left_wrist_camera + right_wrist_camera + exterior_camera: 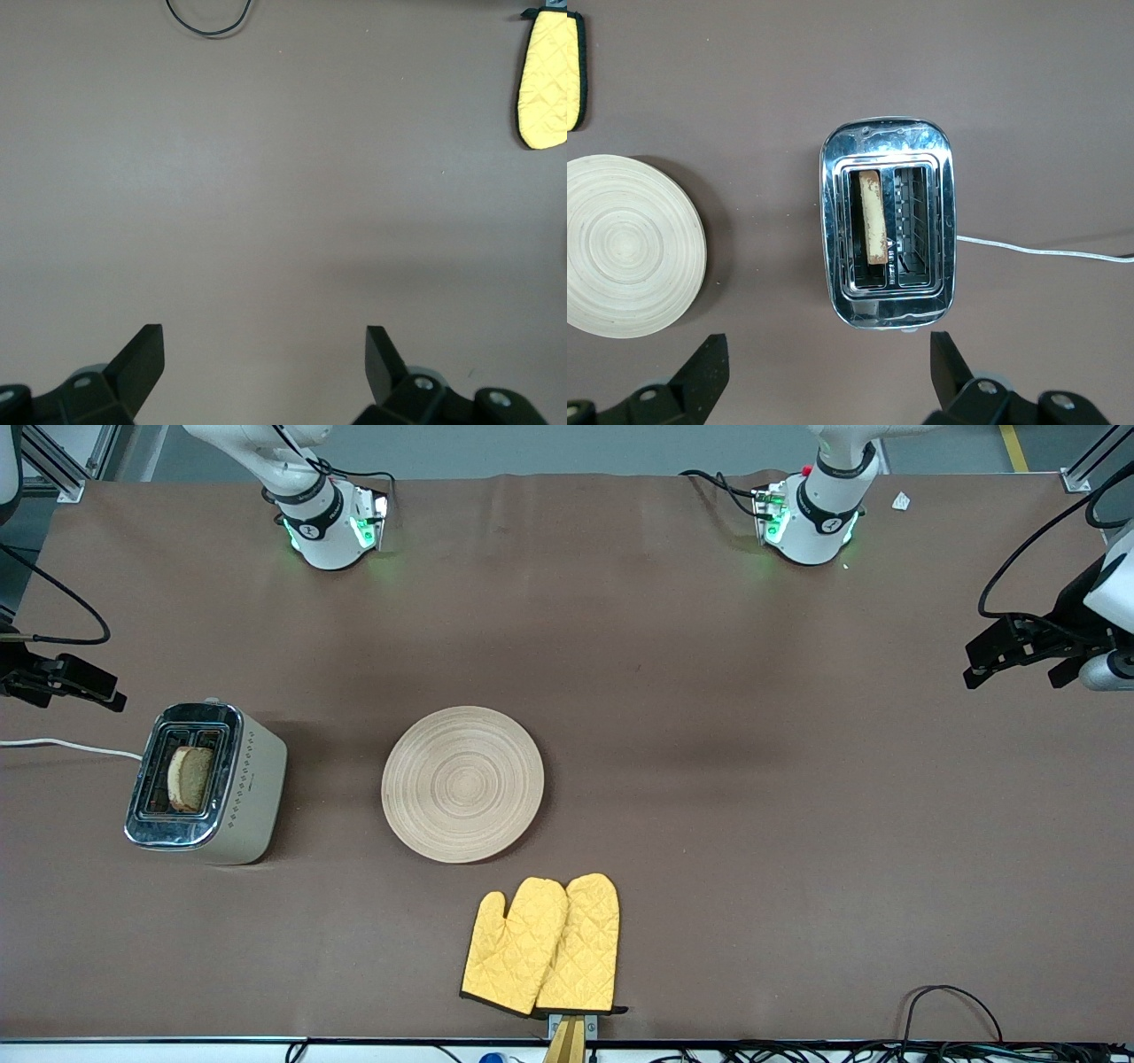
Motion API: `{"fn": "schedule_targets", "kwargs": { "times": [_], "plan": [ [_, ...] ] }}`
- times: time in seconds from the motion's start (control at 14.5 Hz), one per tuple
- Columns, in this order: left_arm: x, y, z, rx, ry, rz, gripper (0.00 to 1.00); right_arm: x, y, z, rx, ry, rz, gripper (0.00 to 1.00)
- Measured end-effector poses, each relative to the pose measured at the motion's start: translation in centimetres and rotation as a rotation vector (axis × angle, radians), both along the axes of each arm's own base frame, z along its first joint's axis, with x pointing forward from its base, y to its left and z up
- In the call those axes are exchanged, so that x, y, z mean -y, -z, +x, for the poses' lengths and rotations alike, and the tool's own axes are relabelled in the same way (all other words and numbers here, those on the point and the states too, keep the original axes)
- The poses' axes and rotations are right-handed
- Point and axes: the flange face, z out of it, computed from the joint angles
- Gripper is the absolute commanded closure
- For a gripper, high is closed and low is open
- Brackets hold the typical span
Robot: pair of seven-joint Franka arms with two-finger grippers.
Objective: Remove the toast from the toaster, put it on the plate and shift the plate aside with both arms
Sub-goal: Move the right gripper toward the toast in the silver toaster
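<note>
Brown toast (873,217) in toaster (888,301) slot | open right gripper (824,372) above

The light brown speckled toast slice (190,778) stands in a slot of the chrome-topped beige toaster (239,793), its lower part hidden inside. The front view's edges cut off both black grippers. The yellow quilted oven mitts (542,81) are cropped in both wrist views.

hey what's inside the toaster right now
One slice of toast stands on edge in one slot of the toaster, its top edge sticking up. The second slot shows only wire guides. The lower part of the toast is hidden inside the slot.
</note>
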Motion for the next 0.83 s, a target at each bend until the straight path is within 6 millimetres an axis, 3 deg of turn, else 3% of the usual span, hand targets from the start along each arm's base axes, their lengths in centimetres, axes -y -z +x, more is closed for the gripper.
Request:
{"fn": "schedule_targets", "kwargs": {
  "times": [0.83],
  "plan": [
    [-0.39,0.27,-0.24,-0.027,-0.004,0.011,0.0,0.89,0.29,0.56,0.043,-0.021,-0.005,0.0]
  ]
}}
